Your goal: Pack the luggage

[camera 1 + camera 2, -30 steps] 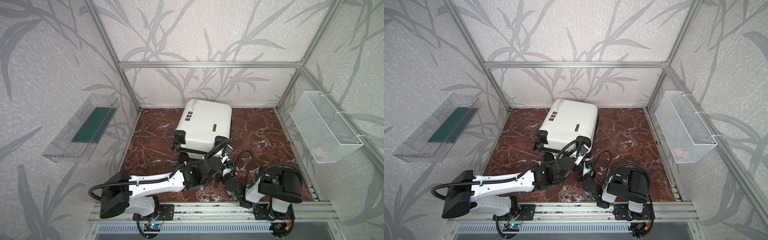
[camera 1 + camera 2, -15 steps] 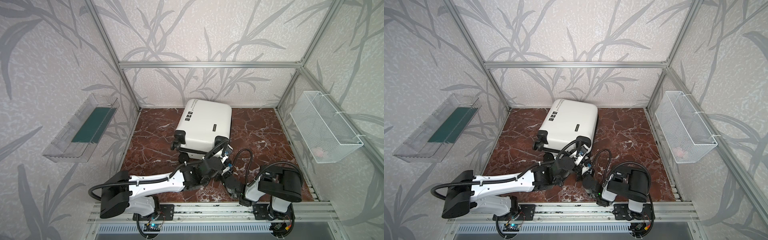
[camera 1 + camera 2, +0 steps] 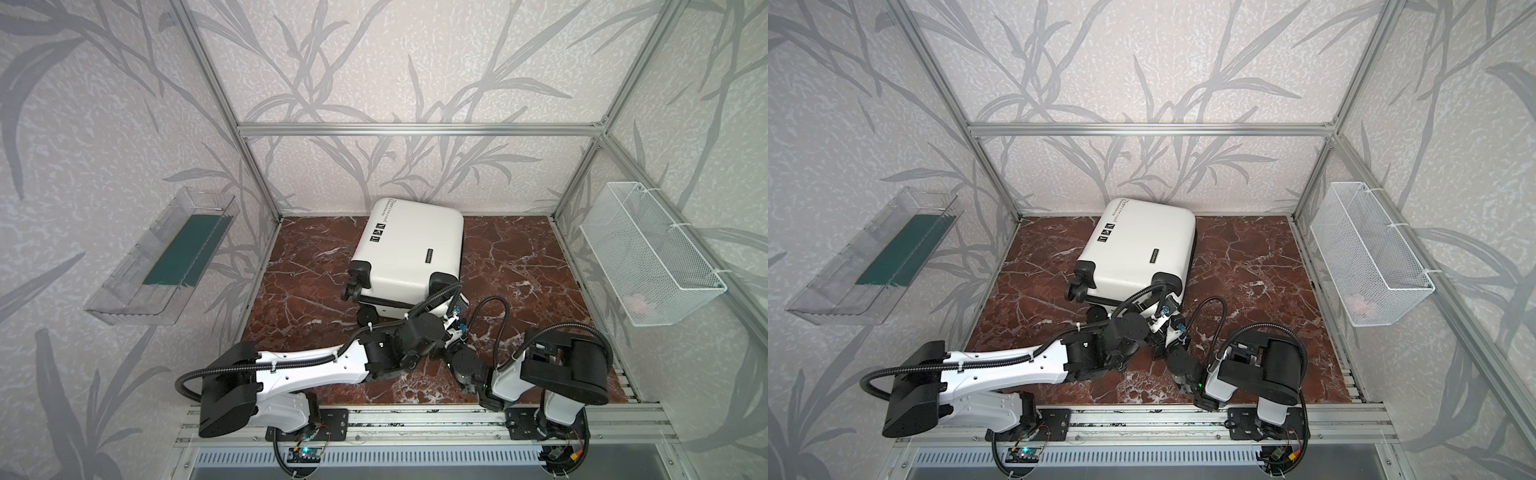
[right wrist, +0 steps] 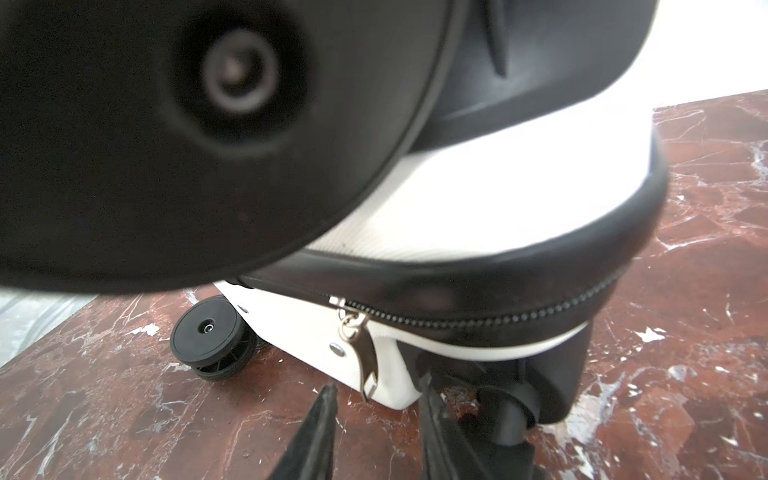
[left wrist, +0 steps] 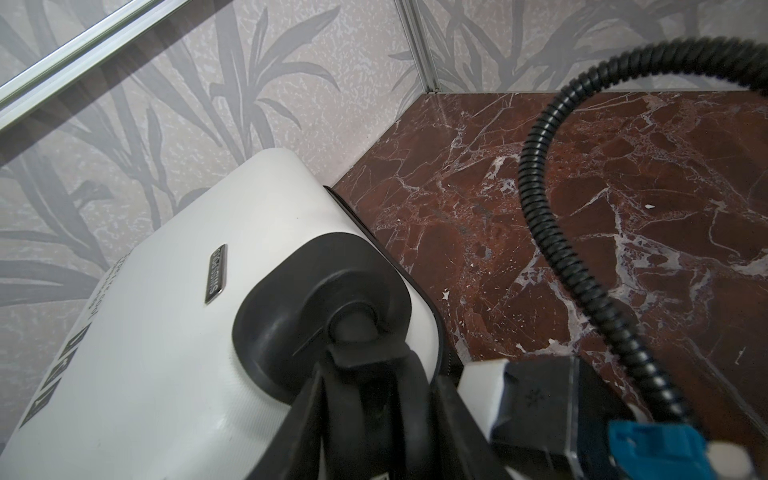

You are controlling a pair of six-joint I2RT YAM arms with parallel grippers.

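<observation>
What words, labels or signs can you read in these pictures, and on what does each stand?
"SWISS…": metal badge on the luggage shell; remaining letters blurred.
Black printed line along the shell's edge: too small to read.
Three black icon squares beside it: too small to tell.

The luggage (image 3: pixel 409 245) lies flat on the red-brown marble tabletop (image 3: pixel 519 257).

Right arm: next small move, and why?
Probably nudge the right gripper forward and close on the zipper pull: it hangs just past the open jaws, the luggage lies closed, and the left gripper clamps a wheel, steadying it.
</observation>
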